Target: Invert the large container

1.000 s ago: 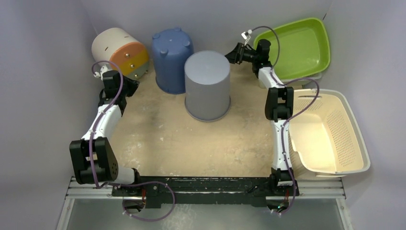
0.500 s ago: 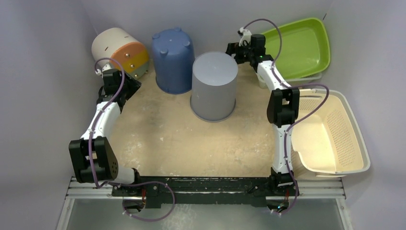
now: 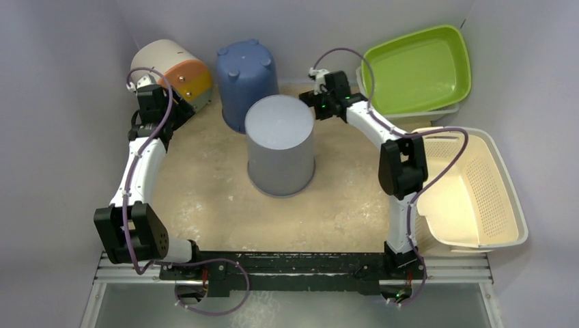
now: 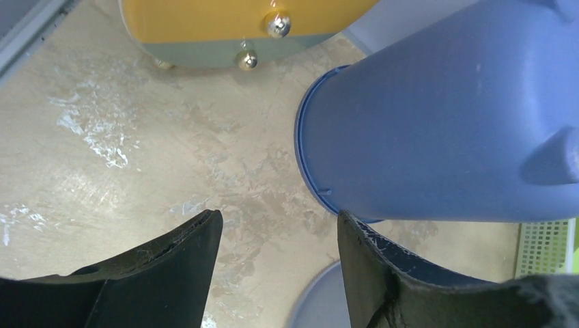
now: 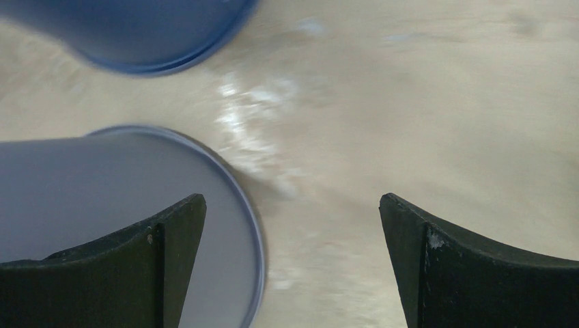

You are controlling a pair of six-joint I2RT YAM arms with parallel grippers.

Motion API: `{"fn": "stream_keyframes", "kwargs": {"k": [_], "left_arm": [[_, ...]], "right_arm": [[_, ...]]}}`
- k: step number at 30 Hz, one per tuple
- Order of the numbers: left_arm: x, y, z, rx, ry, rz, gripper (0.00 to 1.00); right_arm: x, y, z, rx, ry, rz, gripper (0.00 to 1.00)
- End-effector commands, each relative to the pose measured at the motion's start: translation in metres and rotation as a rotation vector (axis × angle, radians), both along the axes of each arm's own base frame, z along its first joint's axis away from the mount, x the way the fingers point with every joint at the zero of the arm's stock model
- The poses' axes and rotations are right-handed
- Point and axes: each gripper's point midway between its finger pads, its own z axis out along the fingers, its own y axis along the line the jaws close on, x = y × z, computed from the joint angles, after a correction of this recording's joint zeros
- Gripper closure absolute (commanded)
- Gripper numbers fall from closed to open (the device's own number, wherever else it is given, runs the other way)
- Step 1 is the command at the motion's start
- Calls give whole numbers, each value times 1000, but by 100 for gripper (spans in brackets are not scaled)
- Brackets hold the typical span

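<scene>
The large container [image 3: 280,143] is a grey bin standing mouth down on the sandy table, its flat closed base facing up. It also shows in the right wrist view [image 5: 102,184] and as a sliver low in the left wrist view [image 4: 321,301]. My right gripper [image 3: 315,102] [image 5: 292,201] is open at the bin's far right top edge, with its left finger beside the bin's side wall. Whether it touches, I cannot tell. Farther left, my left gripper [image 3: 175,115] [image 4: 280,219] is open and empty, well above the floor between the blue bucket and the orange drum.
A blue bucket [image 3: 246,72] [image 4: 437,116] [image 5: 130,27] stands upside down just behind the grey bin. A white and orange drum [image 3: 167,68] [image 4: 232,20] lies on its side at the far left. A green tray [image 3: 420,68] and a cream basket [image 3: 471,188] stand at the right.
The grey bin has slid left and toward the front. My right gripper has followed it leftward. My left gripper has opened and its arm has shifted back toward the drum.
</scene>
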Motion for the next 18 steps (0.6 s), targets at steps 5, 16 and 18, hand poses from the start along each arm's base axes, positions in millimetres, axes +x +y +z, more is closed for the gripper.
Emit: {"fn": "stream_keyframes", "kwargs": {"k": [5,16,18], "left_arm": [[8,3,97,71,-184,-23,36],[19,-34,168,-4,-337,-213,34],[18,-43,174,-29,-358,-254,33]], "right_arm": [[-70,147,46,102,-4,301,0],[-73,72,99,-165,-117,60,0],[-90,58,94,-197,-82,54,0]]}}
